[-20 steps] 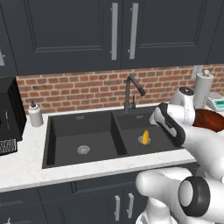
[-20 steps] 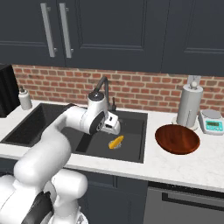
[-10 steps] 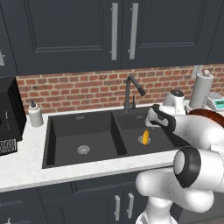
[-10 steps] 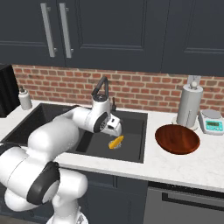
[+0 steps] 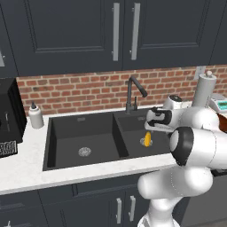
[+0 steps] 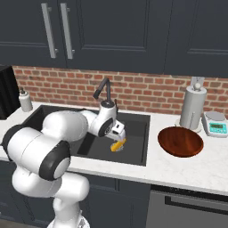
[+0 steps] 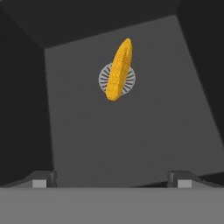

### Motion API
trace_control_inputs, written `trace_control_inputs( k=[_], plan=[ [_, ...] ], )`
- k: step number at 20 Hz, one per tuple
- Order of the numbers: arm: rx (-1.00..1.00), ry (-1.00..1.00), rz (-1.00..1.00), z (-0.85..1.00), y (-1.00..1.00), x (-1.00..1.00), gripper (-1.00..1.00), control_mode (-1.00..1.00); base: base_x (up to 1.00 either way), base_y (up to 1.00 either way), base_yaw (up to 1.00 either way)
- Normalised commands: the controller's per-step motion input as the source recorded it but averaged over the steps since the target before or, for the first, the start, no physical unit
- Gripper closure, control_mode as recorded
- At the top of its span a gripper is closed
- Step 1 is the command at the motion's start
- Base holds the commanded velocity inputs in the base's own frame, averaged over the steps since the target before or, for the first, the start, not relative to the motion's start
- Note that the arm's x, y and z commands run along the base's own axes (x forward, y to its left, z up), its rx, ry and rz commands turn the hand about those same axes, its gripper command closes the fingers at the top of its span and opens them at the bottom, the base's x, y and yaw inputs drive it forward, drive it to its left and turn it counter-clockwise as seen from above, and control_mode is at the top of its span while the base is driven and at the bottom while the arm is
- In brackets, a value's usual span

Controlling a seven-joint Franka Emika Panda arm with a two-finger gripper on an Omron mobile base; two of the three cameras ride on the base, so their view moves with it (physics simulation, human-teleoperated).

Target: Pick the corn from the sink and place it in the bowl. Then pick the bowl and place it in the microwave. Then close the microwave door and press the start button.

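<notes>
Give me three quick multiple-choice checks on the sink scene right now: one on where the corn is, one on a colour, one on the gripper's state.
1. Where does the corn lie?
A. in the bowl
B. across the drain of the sink's right basin
C. on the counter

2. What colour is the bowl?
A. reddish-brown
B. white
C. blue

3. How is the gripper?
A. shut on the corn
B. shut, empty
C. open, above the corn

Key: 1 B, the hand view shows the cob over the round drain; 2 A, glossy reddish-brown on the counter; 3 C, the fingertips stand wide apart, nothing between them.
</notes>
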Motion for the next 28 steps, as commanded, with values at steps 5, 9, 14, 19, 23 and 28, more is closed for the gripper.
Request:
trace_control_inputs(
  k=[5,9,14,19,23,28],
  plan=[
    [0.00,0.07,0.00,-0.14,-0.03,0.34,-1.00,-1.00,0.00,0.00,0.00],
    [0.00,0.08,0.00,-0.17,-0.10,0.37,-1.00,-1.00,0.00,0.00,0.00],
    [0.00,0.04,0.00,-0.27,-0.13,0.35,-1.00,-1.00,0.00,0.00,0.00],
    [0.00,0.03,0.00,-0.30,-0.05,0.33,-1.00,-1.00,0.00,0.00,0.00],
    [0.00,0.01,0.00,-0.31,-0.06,0.27,-1.00,-1.00,0.00,0.00,0.00],
    [0.00,0.01,0.00,-0.39,-0.09,0.21,-1.00,-1.00,0.00,0.00,0.00]
  ],
)
